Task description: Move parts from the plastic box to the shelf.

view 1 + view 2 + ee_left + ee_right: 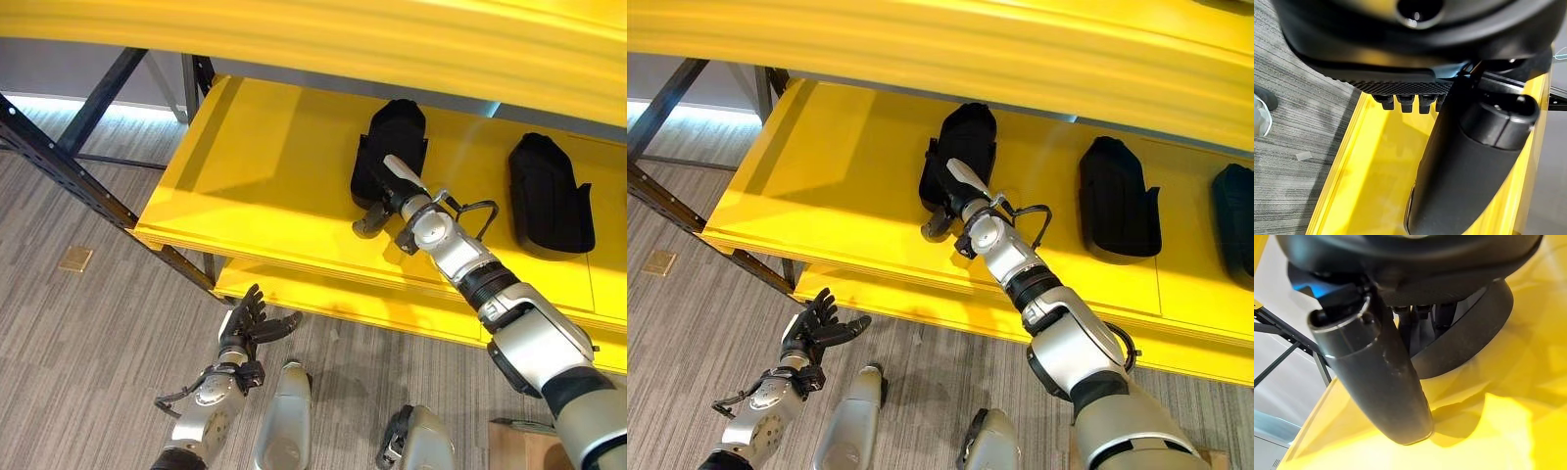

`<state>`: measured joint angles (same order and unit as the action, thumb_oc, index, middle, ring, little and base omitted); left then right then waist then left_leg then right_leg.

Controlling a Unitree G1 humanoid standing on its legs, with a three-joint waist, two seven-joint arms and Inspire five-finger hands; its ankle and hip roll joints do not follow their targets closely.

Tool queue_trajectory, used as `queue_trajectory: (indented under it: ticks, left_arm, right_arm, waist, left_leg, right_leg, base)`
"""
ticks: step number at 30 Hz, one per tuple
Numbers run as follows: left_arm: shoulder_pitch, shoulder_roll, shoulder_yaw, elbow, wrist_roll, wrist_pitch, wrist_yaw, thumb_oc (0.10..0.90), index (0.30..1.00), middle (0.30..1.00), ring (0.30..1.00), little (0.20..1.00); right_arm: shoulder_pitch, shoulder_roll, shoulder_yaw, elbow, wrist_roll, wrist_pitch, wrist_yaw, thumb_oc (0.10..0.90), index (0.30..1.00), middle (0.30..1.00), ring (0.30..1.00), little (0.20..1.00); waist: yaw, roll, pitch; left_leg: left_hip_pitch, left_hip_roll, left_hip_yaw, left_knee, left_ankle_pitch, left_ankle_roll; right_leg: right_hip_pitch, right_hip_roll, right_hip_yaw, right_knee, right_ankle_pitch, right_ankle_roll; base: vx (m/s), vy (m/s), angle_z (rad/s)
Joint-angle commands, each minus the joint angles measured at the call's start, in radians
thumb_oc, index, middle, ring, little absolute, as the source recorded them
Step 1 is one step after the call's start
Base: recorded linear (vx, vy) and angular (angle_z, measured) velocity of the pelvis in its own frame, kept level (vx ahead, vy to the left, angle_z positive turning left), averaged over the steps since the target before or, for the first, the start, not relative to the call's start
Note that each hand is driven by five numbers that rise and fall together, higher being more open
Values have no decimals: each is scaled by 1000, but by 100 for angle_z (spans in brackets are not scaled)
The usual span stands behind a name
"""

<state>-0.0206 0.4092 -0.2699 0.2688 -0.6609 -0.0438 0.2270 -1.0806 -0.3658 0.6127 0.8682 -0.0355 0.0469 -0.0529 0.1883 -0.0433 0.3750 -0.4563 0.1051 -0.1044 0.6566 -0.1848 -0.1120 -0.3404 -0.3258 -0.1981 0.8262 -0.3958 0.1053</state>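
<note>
Parts: black part (390, 147) lies on the yellow shelf (265, 176), with the right robot hand (384, 201) against its near end, fingers spread. Second black part (549, 194) lies on the same shelf, well apart to the right. Left robot hand (250, 323) hangs below the shelf's front edge, fingers spread, holding nothing.

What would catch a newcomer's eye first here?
The bright yellow shelf stands out, with black parts lying on it. The right robot hand rests on the leftmost part; another part lies to its right. The left robot hand hangs open over the grey floor.
</note>
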Motion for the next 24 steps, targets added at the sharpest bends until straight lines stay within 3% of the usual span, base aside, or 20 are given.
queue_trajectory:
  ticks: [1,24]
  left_arm:
    - [-38,6,55,-62,17,-73,-21,900,1000,1000,1000,1000]
    - [-30,-2,67,-63,23,-67,-18,900,1000,1000,1000,1000]
  right_arm:
    - [3,-67,1,-24,4,-19,-2,900,1000,1000,1000,1000]
    - [51,-97,-34,-120,37,-22,1,900,1000,1000,1000,1000]
  waist:
    - [-9,-5,-22]
    - [-18,-2,-24]
  left_leg:
    - [66,48,-27,28,-98,30]
    - [72,50,-18,21,-103,35]
  right_leg:
    - [41,9,38,-100,89,-10]
    - [42,7,40,-102,92,-3]
  base:
    - [0,0,0]
    - [0,0,0]
